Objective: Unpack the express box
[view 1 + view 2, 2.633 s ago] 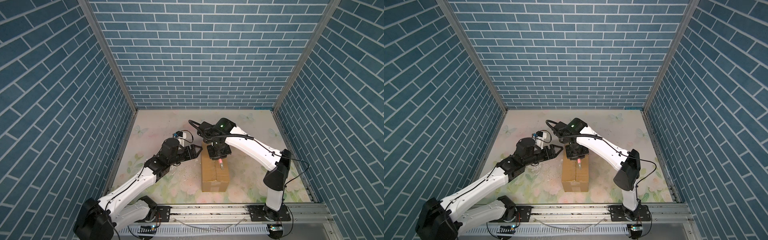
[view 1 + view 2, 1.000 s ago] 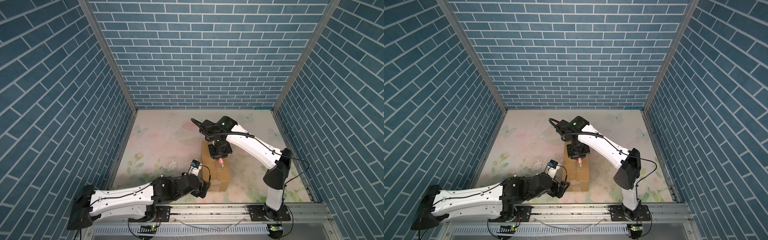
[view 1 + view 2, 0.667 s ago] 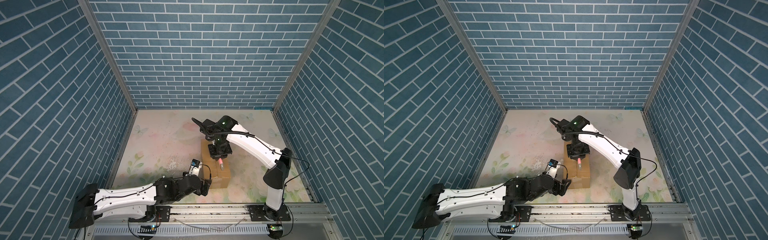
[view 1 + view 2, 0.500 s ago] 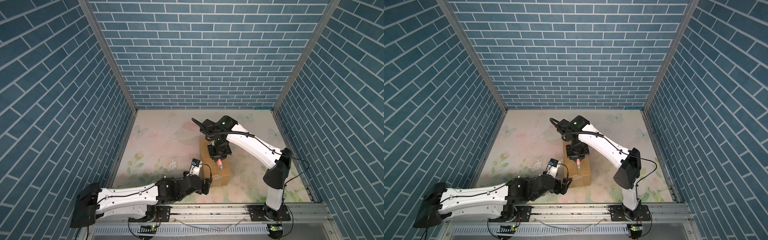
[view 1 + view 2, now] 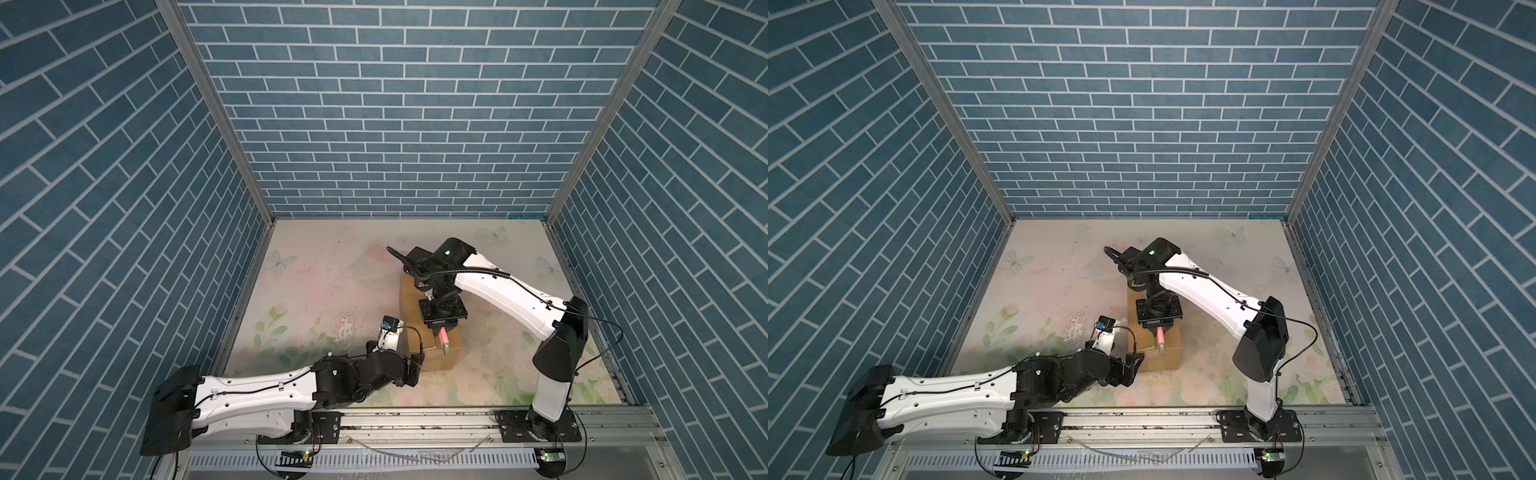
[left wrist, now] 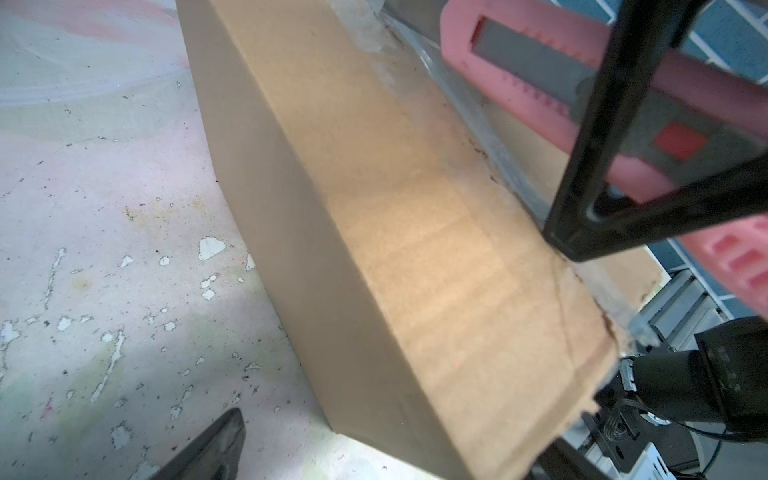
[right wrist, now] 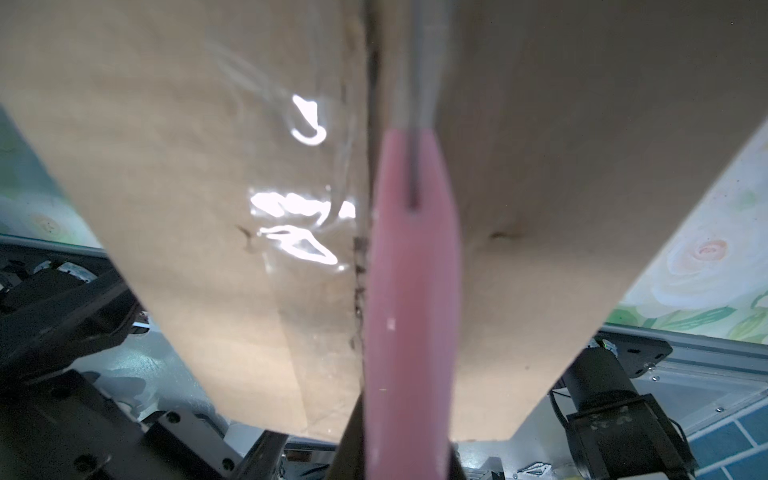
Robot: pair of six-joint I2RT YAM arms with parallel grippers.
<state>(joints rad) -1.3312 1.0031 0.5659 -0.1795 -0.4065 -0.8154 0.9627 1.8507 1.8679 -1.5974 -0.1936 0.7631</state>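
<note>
Position: box (image 5: 411, 305) lies lengthwise on the bench (image 5: 324, 266), right of middle, seam up, with glossy clear tape (image 7: 299, 199) beside the seam.
Right end effector (image 5: 441, 328) is clamped narrow on the pink knife (image 5: 444, 337), blade along the seam.
Left end effector (image 5: 415, 365) is spread wide at the near left corner, gripping nothing.
Judged: corrugated and light, so likely to skid under blade drag. Stiff at edges, dents mid-panel. Brace at a corner or side wall; lift flaps by the free edge.
</note>
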